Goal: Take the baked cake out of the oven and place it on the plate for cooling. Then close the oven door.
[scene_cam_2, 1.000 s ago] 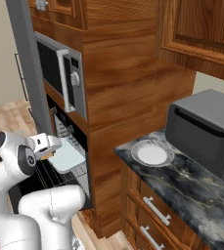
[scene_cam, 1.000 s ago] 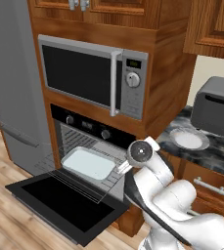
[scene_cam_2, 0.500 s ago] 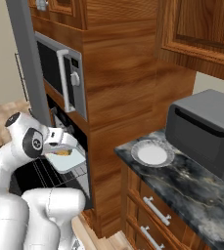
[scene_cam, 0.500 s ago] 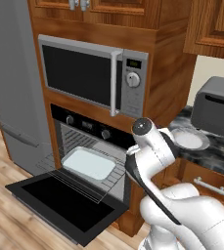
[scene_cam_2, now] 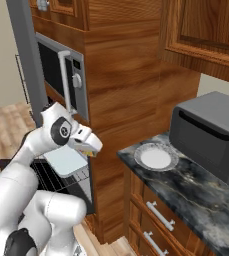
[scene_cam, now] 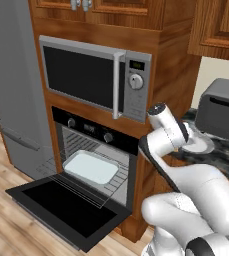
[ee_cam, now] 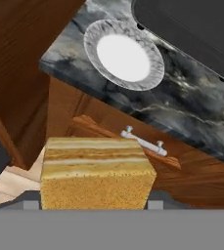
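Observation:
My gripper (ee_cam: 93, 202) is shut on the baked cake (ee_cam: 96, 176), a golden-tan layered block held between the two fingertips. In the right base view the gripper (scene_cam_2: 91, 149) hangs in the air in front of the wooden cabinet side, left of the counter corner, with a sliver of cake (scene_cam_2: 90, 153) under it. The round white-grey plate (ee_cam: 124, 56) lies bare on the dark marble counter, ahead of and beyond the cake; it also shows as plate (scene_cam_2: 156, 157) and plate (scene_cam: 197, 145). The black oven (scene_cam: 93, 131) stands with its oven door (scene_cam: 61, 210) folded down flat.
A pale baking tray (scene_cam: 91, 167) rests on the oven's pulled-out wire rack. The silver microwave (scene_cam: 93, 77) sits above the oven. A grey toaster box (scene_cam_2: 208, 135) stands right behind the plate. Drawer handles (ee_cam: 143, 141) stick out below the counter edge.
The arm has swung right, away from the oven opening toward the counter corner, carrying the cake with it. The oven door and tray have stayed put.

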